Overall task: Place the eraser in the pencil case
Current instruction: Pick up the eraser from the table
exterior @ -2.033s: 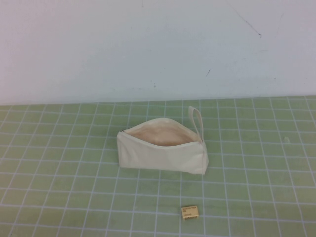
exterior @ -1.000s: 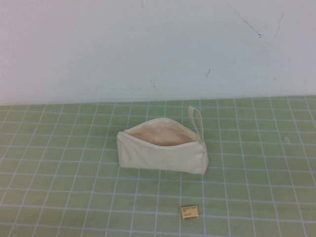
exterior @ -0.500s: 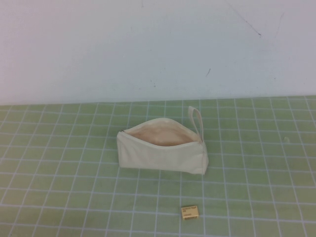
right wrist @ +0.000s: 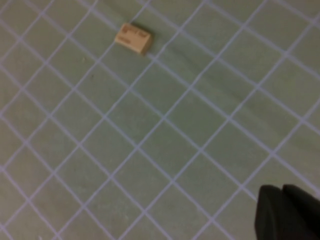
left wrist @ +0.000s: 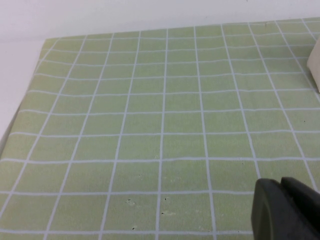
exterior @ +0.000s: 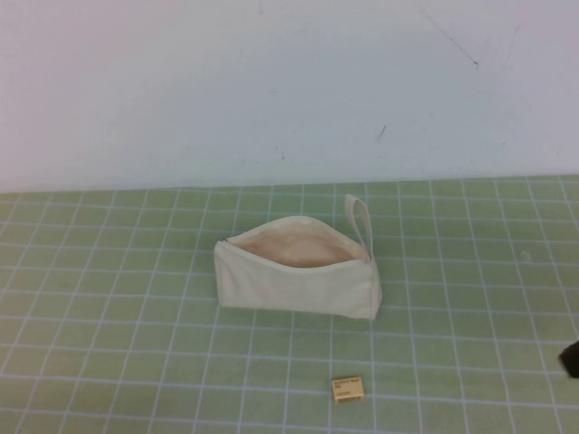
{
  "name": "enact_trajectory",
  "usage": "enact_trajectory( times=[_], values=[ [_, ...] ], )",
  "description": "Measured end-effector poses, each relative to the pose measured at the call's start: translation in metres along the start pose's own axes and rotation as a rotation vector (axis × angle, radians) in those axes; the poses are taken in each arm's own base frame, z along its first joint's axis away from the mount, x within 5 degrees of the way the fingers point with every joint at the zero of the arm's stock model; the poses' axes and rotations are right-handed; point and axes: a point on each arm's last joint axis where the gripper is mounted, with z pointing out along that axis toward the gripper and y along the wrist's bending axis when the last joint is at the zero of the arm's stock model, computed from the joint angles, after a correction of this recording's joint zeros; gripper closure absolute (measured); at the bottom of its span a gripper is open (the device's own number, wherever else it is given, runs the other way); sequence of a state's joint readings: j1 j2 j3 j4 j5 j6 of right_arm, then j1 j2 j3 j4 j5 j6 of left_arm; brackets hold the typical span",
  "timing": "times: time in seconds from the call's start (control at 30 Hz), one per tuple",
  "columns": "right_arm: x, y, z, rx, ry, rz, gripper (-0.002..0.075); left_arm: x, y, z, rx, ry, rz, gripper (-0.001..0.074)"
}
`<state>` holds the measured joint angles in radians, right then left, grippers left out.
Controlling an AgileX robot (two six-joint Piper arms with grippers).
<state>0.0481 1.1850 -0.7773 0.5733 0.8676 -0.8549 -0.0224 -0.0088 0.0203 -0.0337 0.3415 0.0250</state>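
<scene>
We judge the task barely begun: our eraser point(exterior: 347, 388) lies loose on the green grid mat point(exterior: 109, 325), at about five o'clock from the pencil case point(exterior: 296, 280) and clearly apart from it, nothing touching it. The pencil case sits near the mat's centre with its zip mouth gaping, beige lining showing, so no opening step looks needed. Our right gripper point(exterior: 570, 360) is only a dark sliver at the high view's three-to-four o'clock edge, well apart from the eraser; its wrist camera sees the eraser point(right wrist: 133, 38) some way ahead of it. Our left gripper point(left wrist: 285, 210) sits over bare mat, off the high view. Both are shut, and neither grips anything. Reaching, grasping, carrying and dropping all remain.
</scene>
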Motion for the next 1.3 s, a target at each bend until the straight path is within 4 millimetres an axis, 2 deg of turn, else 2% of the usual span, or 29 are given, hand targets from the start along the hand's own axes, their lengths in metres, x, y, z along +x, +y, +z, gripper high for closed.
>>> enact_trajectory(
  times=[0.13, 0.33, 0.5, 0.63, 0.67, 0.7, 0.87, 0.93, 1.07, 1.3],
  values=[
    [-0.016, 0.012, 0.027, -0.033, 0.122, -0.095, 0.0727, 0.0, 0.0, 0.0, 0.0, 0.0, 0.0, 0.0737],
    [-0.048, 0.047, 0.071, -0.021, 0.295, -0.287, 0.0727, 0.0, 0.0, 0.0, 0.0, 0.0, 0.0, 0.0737],
    [-0.079, 0.079, 0.111, -0.044, 0.348, -0.472, 0.0727, 0.0, 0.0, 0.0, 0.0, 0.0, 0.0, 0.0737],
    [-0.095, 0.097, 0.137, -0.089, 0.363, -0.627, 0.0711, 0.0, 0.0, 0.0, 0.0, 0.0, 0.0, 0.0737],
    [-0.098, 0.1, 0.144, -0.102, 0.373, -0.66, 0.069, 0.0, 0.0, 0.0, 0.0, 0.0, 0.0, 0.0737],
    [-0.103, 0.104, 0.157, -0.127, 0.403, -0.71, 0.0615, 0.0, 0.0, 0.0, 0.0, 0.0, 0.0, 0.0737],
    [-0.102, 0.102, 0.186, -0.182, 0.474, -0.821, 0.036, 0.0, 0.0, 0.0, 0.0, 0.0, 0.0, 0.0737],
    [-0.1, 0.1, 0.195, -0.197, 0.483, -0.869, 0.0307, 0.0, 0.0, 0.0, 0.0, 0.0, 0.0, 0.0737],
    [-0.099, 0.097, 0.207, -0.2, 0.47, -0.948, 0.0271, 0.0, 0.0, 0.0, 0.0, 0.0, 0.0, 0.0737],
    [-0.106, 0.096, 0.212, -0.149, 0.388, -0.986, 0.0263, 0.0, 0.0, 0.0, 0.0, 0.0, 0.0, 0.0737]
  ],
)
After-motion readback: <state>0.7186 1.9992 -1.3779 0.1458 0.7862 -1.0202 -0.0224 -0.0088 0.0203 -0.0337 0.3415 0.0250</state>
